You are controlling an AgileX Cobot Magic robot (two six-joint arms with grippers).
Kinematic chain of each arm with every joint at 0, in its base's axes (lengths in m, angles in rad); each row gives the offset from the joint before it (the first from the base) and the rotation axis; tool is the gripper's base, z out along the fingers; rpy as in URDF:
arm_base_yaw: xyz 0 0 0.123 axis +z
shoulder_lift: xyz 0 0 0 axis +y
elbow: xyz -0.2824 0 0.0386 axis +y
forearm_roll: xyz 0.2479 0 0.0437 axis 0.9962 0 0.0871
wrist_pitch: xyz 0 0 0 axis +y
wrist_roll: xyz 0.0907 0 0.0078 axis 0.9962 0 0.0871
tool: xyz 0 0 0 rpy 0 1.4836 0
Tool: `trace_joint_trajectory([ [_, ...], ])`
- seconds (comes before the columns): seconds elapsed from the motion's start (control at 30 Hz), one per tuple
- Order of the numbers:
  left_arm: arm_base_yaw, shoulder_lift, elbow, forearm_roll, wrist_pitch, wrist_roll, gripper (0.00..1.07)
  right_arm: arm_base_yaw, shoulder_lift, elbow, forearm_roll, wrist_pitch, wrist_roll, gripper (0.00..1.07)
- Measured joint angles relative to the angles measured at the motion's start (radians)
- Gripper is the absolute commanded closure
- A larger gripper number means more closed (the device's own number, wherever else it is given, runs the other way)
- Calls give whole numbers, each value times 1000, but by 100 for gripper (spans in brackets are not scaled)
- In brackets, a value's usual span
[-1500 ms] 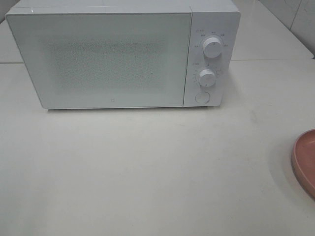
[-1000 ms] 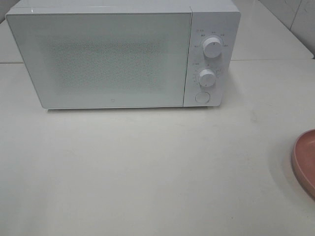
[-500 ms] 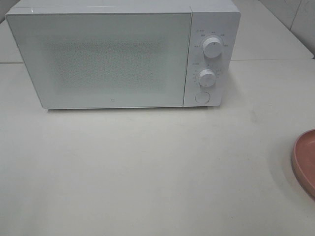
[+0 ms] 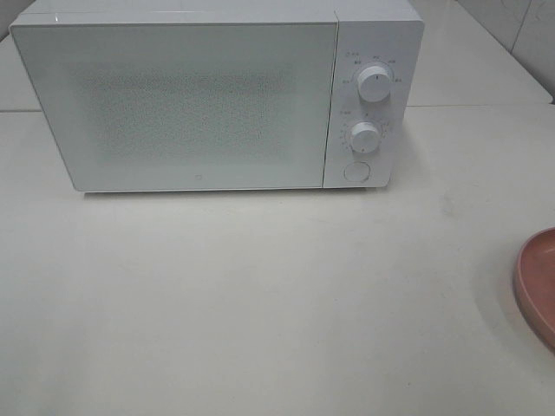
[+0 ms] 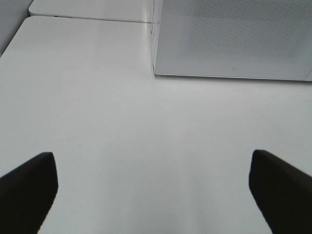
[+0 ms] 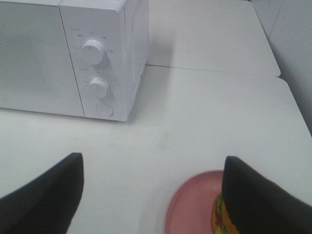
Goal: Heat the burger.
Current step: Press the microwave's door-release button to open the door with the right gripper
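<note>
Bare tabletop [image 4: 260, 303] lies before the shut microwave door [image 4: 186, 104].

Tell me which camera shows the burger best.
Right wrist: the burger sits on the plate, though a dark finger hides most of it. Exterior high catches only the plate's rim, no burger. Left wrist shows neither.

The microwave [image 4: 199, 104] stands on the white table [image 4: 260, 303], its door [image 4: 173, 108] closed. Two knobs [image 4: 375, 84] sit above a round button [image 4: 355, 172]. A pink plate [image 4: 536, 282], partly cut off, lies well apart.
</note>
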Motion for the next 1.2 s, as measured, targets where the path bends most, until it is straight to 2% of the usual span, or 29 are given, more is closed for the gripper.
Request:
trace_joint_trajectory([
  [0.67,0,0,0,0,-2,0,7,0,350,0,0,-267,0,31],
  [0.83,0,0,0,0,-2,0,7,0,419,38,-4,-413,0,31],
  [1.07,0,0,0,0,-3,0,7,0,528,167,-10,-740,0,31],
  [1.2,0,0,0,0,-3,0,7,0,594,188,-13,-875,2,31],
])
